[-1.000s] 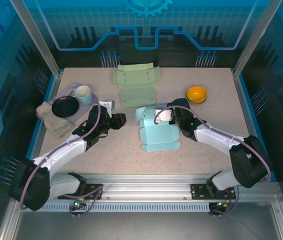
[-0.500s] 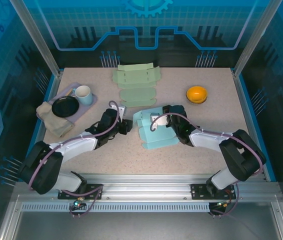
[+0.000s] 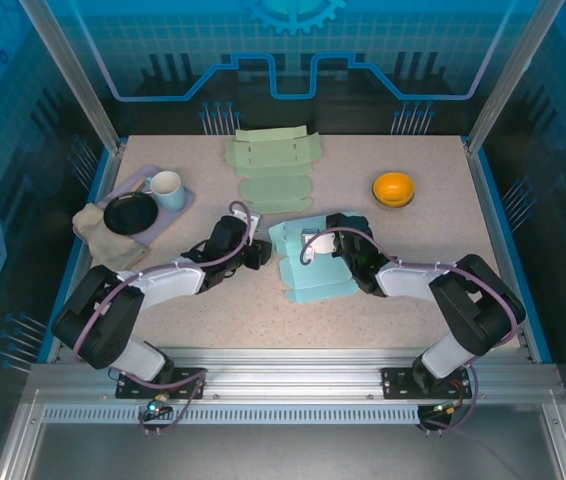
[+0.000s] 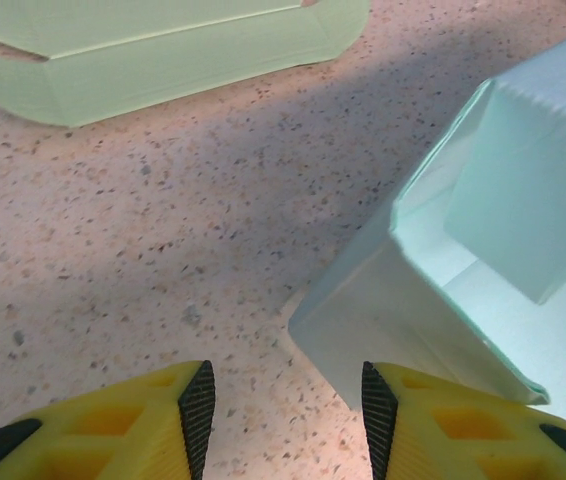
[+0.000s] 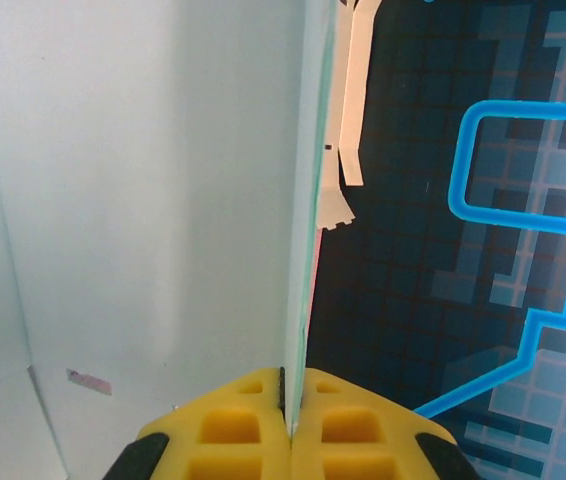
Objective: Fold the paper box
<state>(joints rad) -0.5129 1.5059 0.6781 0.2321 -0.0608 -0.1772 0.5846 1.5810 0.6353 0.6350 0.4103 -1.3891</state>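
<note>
Well off to the left of the left gripper (image 3: 257, 252), out of play: a cloth (image 3: 103, 240), a black plate (image 3: 129, 213) and a mug (image 3: 167, 187). At the left gripper itself, yellow fingers spread apart, nothing held, only bare speckled table (image 4: 113, 250) in the gap. Just ahead and to the right, close by the right-hand fingertip: the near corner of the pale blue paper box (image 4: 483, 240), partly raised, with a wall standing and a flap leaning in over its floor. Farther ahead and to the left, flat green box blanks (image 4: 163, 50), untouched. On the far side of the box, the right gripper (image 5: 293, 405), fingers pressed together on the thin edge of an upright panel, pale paper to the left of the fingers and dark backdrop to the right. Beyond that gripper and to its right, an orange bowl (image 3: 394, 187), well apart. Judged to be mid-fold: walls going up, one panel pinned from the right, the left side not yet taken. Next move probably calls for easing the left gripper forward and rightward to meet the near corner, then lifting or pinching that wall gently enough to avoid creasing or sliding the paper, with a firm hold on the right.
</note>
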